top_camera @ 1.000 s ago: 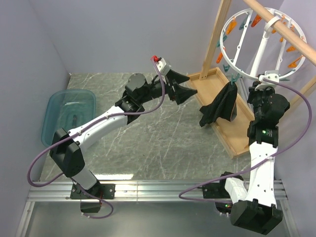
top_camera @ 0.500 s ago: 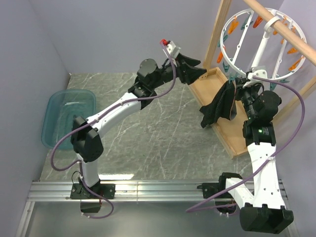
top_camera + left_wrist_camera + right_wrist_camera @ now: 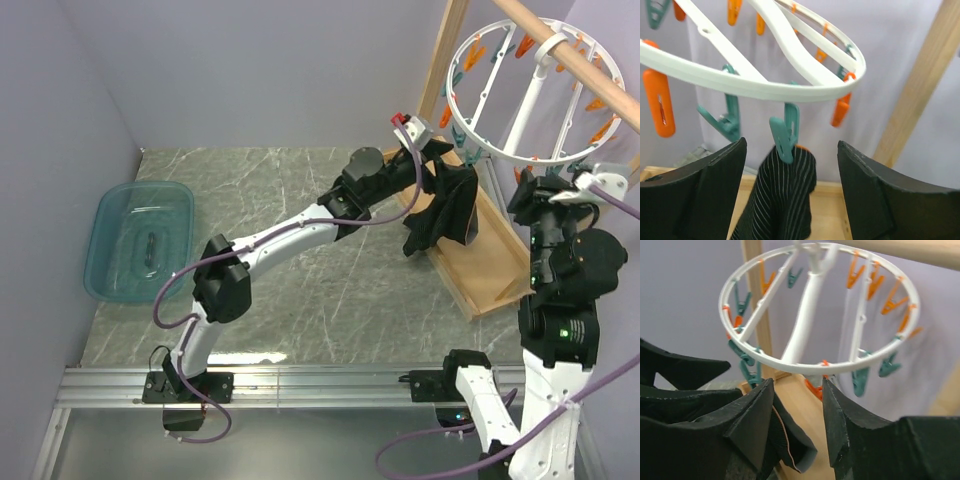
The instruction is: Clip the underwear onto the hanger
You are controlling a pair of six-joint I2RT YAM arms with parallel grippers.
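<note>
Underwear hangs off a teal clip on the lower-left rim of the hanger, above the far-left end of the wooden tray. One top corner is bunched into the clip, and the rest drops as a narrow fold.

Room: L gripper straddles the cloth just under the clip. Its fingers are wide apart w/ a gap showing on each side of the fabric, no contact visible. The ring rim sits close above the fingertips. An orange peg and a 2nd teal peg dangle to the left of the gap, another orange one to the right. The wood post is near the outer side of the right finger, wall behind it. The rack beam crosses over the ring.

R gripper is well apart from the garment, out past the tray's right edge. Its jaws are apart w/ nothing between, and tray + an orange peg show thru the gap. Open marble table lies left of the garment, and the blue bin is far left by the wall.

Axis: long axis approx vertical, top at the clip. In the L wrist view it leans slightly down-left. In the top view the lower hem fans wider, overlapping the tray's left edge toward the table. Stripes run along the length.
</note>
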